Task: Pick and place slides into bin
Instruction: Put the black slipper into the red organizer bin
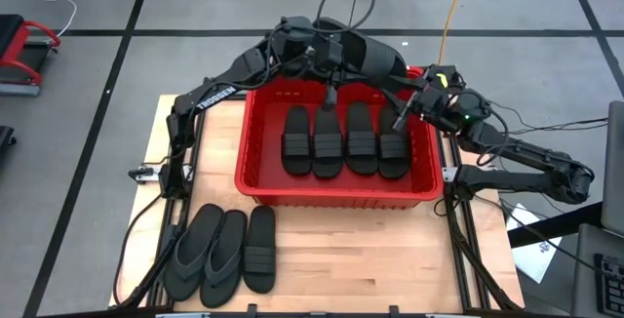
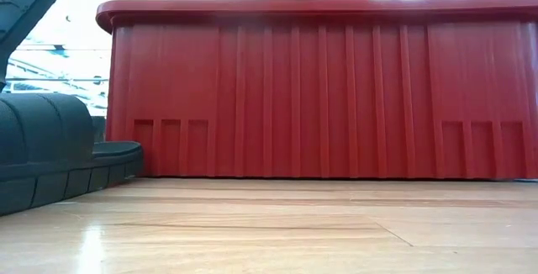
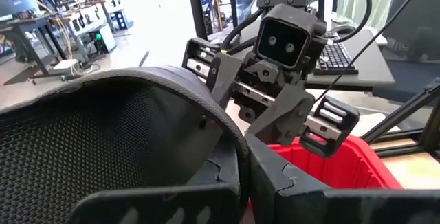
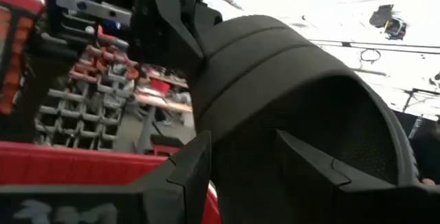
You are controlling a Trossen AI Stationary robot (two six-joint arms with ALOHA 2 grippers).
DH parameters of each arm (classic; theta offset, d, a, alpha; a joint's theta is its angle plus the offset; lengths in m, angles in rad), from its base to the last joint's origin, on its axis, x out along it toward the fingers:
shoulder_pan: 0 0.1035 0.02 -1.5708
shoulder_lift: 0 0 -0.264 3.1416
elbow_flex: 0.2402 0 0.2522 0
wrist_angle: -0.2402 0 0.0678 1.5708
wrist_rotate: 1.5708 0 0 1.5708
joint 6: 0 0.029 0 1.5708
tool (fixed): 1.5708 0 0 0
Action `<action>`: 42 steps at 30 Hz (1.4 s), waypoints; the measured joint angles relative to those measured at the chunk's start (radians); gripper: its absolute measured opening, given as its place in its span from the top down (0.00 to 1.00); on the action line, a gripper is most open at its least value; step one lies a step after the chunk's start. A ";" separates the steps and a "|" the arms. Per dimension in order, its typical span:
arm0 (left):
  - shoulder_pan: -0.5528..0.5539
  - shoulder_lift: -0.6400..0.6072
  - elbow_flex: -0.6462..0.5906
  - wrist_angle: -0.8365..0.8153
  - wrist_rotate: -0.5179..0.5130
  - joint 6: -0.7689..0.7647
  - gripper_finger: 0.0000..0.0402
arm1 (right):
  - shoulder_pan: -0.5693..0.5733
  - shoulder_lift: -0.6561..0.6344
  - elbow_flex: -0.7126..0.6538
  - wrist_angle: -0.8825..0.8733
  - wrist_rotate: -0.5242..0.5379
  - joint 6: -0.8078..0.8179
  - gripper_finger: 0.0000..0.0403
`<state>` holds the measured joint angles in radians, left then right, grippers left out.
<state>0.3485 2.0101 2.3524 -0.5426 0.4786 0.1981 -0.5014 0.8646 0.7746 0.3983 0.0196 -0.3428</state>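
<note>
A black ribbed-strap sandal [image 1: 369,55] is gripped from one end above the far rim of the bin [image 1: 255,133]: the left gripper [image 1: 331,57] has its fingers [image 3: 227,176] clamped on it, and the right gripper [image 1: 414,84] has its fingers [image 4: 196,162] open near it. The sole is finely textured. Four matte sandals [image 1: 343,140] are laid side by side inside the red slotted plastic bin. Two flip-flops [image 1: 207,250] and one band sandal [image 1: 259,248] are left on the pale wooden tabletop [image 1: 370,259], near the bin's front wall. Grey floor with dark lines surrounds the tabletop; desks and equipment are seen beyond.
</note>
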 joint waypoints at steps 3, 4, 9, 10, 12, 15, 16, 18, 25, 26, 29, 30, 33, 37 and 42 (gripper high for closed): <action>0.000 0.000 0.000 -0.005 0.001 -0.003 1.00 | 0.000 0.003 0.000 0.039 0.015 -0.008 0.63; 0.000 0.000 0.000 -0.005 0.002 -0.006 1.00 | 0.000 0.007 0.000 0.061 0.024 -0.006 0.63; 0.000 -0.001 0.000 -0.012 0.002 -0.004 1.00 | 0.000 0.042 0.000 0.174 0.034 0.038 0.63; 0.000 -0.002 0.000 -0.013 0.001 -0.002 1.00 | -0.001 0.050 0.001 0.190 0.025 0.069 0.63; 0.000 -0.003 0.000 -0.018 -0.006 -0.001 1.00 | -0.002 0.069 0.017 0.195 0.001 0.127 0.63; 0.000 -0.003 0.000 -0.025 -0.007 0.002 1.00 | -0.002 0.101 0.056 0.180 -0.023 0.147 0.63; 0.000 -0.004 0.001 -0.031 -0.009 0.004 1.00 | -0.002 0.113 0.072 0.172 -0.038 0.151 0.63; 0.000 -0.007 0.002 -0.049 -0.014 0.006 1.00 | -0.003 0.132 0.108 0.153 -0.063 0.161 0.63; 0.000 -0.009 0.005 -0.085 -0.038 0.039 1.00 | -0.003 0.192 0.239 0.112 -0.083 0.279 0.63; 0.000 -0.009 0.005 -0.089 -0.043 0.050 1.00 | -0.003 0.199 0.254 0.111 -0.086 0.304 0.63; 0.000 -0.009 0.005 -0.104 -0.045 0.063 1.00 | -0.003 0.216 0.286 0.109 -0.113 0.374 0.63; 0.000 -0.009 0.005 -0.107 -0.045 0.062 1.00 | -0.004 0.221 0.294 0.101 -0.131 0.393 0.64; 0.001 -0.009 0.003 -0.122 -0.046 0.062 1.00 | -0.005 0.231 0.303 0.070 -0.156 0.420 0.68; 0.001 -0.008 0.002 -0.156 -0.054 0.065 1.00 | -0.018 0.242 0.303 0.053 -0.226 0.471 0.80; 0.001 -0.009 0.001 -0.203 -0.058 0.089 1.00 | -0.046 0.243 0.303 0.009 -0.288 0.526 0.98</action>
<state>0.3492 2.0014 2.3531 -0.7453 0.4203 0.2867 -0.5473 1.1072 1.0779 0.4073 -0.2687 0.1830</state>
